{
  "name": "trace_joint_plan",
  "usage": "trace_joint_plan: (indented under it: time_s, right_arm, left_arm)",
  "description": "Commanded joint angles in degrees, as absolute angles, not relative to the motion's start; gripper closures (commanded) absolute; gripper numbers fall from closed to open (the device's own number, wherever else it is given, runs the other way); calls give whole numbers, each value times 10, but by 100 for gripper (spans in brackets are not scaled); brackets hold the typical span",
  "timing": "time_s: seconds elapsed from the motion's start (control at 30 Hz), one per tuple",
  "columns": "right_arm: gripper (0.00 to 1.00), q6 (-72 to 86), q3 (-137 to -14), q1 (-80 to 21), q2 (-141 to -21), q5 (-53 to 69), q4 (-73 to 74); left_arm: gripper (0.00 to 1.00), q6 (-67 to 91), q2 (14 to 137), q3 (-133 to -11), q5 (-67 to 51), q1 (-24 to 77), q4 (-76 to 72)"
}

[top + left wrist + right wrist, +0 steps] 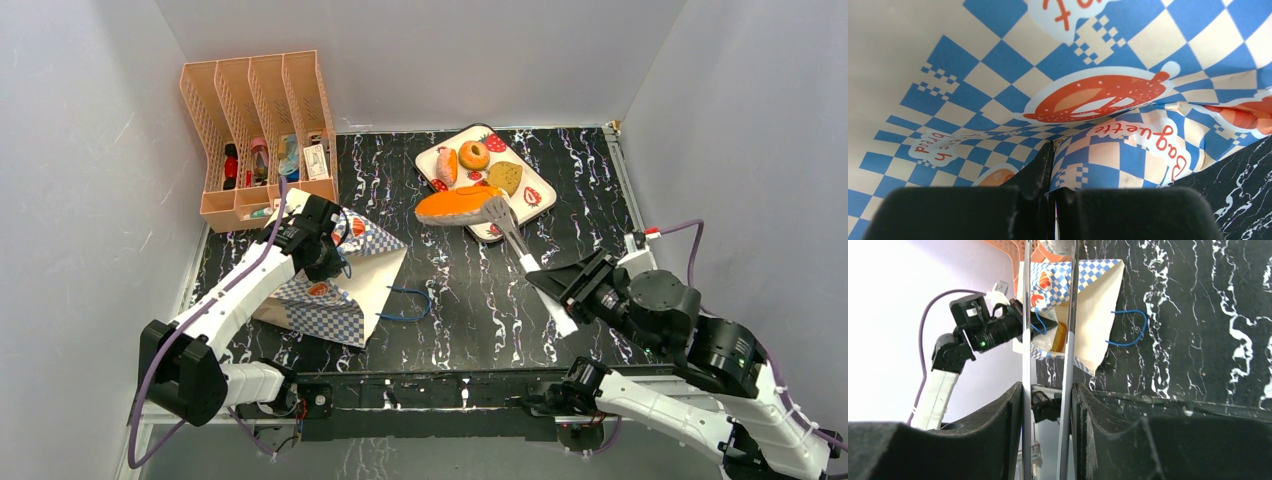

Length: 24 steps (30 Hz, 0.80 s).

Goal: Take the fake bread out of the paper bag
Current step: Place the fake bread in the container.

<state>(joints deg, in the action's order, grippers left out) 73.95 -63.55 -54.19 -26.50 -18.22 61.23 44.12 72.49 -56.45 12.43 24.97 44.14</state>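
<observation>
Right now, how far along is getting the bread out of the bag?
Done: a roll, donut and toast lie on the tray. In hand: the right gripper holds tongs at the long loaf by the tray's near edge, while the left gripper pinches the bag. Left: something orange shows inside the bag, possibly one more piece.

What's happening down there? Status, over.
Left gripper shut on paper bag. Right gripper shut on tongs, tongs on long orange loaf by tray. Nothing blocking.

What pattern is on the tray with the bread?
The tray is white with red strawberries; top view.
</observation>
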Motion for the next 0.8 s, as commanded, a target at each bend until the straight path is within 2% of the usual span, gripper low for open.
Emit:
trace_joint_plan:
  time_s: [0.0, 0.4, 0.67, 0.77]
  right_arm:
    - [100, 735, -631, -546, -301, -228, 472]
    - [100, 705, -613, -547, -380, -318, 347]
    - [100, 667, -624, -542, -460, -332, 263]
    - [100, 657, -631, -502, -498, -287, 229]
  left_arm:
    - [100, 418, 708, -566, 101, 250, 461]
    - [100, 393, 676, -575, 86, 250, 484]
    - [100, 385, 665, -578, 63, 250, 487]
    - [100, 382, 663, -580, 57, 250, 487]
